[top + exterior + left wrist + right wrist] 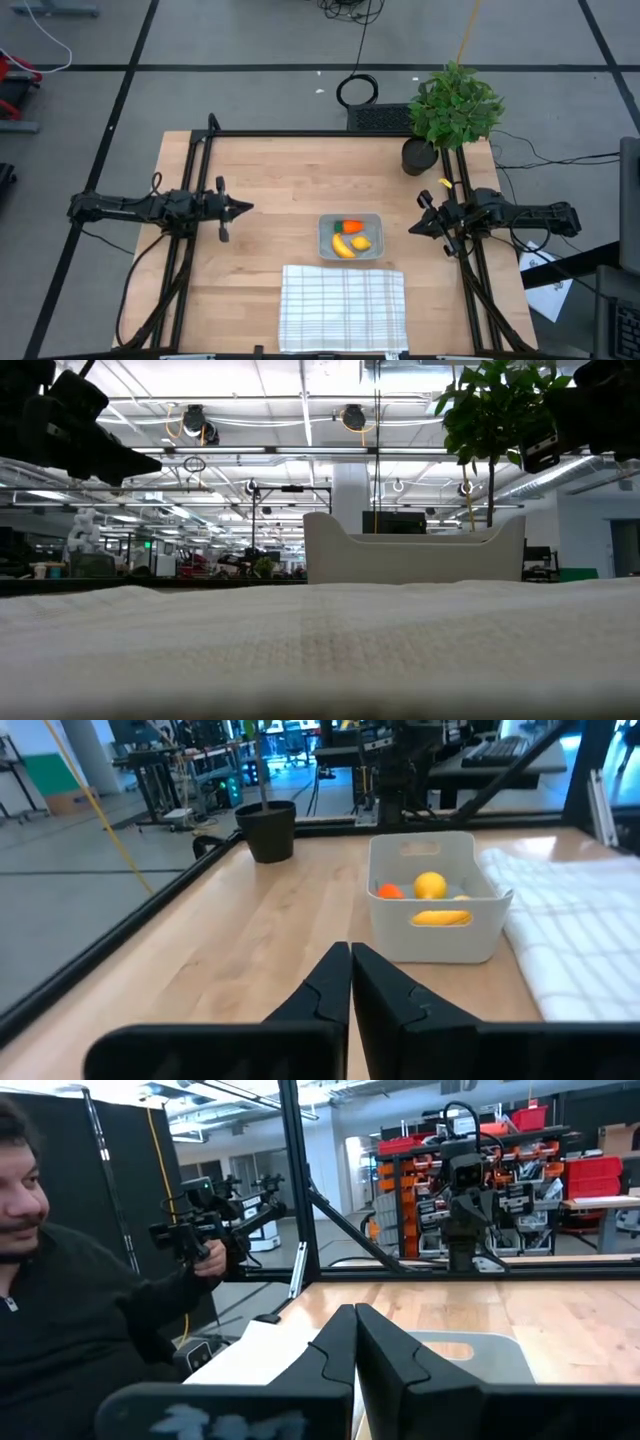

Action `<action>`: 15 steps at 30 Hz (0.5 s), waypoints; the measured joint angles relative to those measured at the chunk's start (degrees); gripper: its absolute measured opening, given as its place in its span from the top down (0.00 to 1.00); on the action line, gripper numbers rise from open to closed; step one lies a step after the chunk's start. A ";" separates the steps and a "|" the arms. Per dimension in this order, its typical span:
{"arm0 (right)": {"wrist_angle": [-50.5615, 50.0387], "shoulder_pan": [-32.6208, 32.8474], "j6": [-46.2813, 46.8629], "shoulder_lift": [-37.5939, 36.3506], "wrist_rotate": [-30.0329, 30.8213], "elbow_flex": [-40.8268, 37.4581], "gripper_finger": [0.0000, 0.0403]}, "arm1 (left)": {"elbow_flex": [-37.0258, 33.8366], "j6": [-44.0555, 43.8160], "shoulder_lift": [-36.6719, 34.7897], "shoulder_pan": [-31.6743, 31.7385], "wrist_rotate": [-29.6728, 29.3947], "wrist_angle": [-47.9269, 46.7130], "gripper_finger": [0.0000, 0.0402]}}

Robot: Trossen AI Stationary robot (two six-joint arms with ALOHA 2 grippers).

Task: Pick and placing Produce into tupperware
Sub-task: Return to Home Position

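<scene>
The tupperware stands on the wooden table a little right of its middle, just beyond the white grid cloth. Inside it lie the produce: a yellow banana, a round yellow fruit and an orange carrot with a green top. My left gripper hovers shut over the table's left part, pointing toward the tub. My right gripper hovers shut at the tub's right side, pointing at it. Neither touches anything.
A white grid-patterned cloth lies at the near edge, in front of the tub. A potted leafy plant stands at the far right corner. A person in dark clothing sits beyond the table's near side. Bare wood lies left of the tub.
</scene>
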 joint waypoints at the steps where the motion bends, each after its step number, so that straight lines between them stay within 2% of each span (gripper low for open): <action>1: 0.00 0.00 0.33 0.00 0.14 0.00 1.00 | 0.00 -0.63 0.00 0.00 0.02 0.18 0.96; 8: 0.00 0.00 0.99 0.00 0.20 -0.02 1.00 | 0.00 1.17 0.00 0.00 2.09 5.17 0.99; 15: -0.02 0.00 1.23 0.00 0.26 -0.02 1.00 | 0.00 3.20 0.00 -0.02 2.49 5.18 0.99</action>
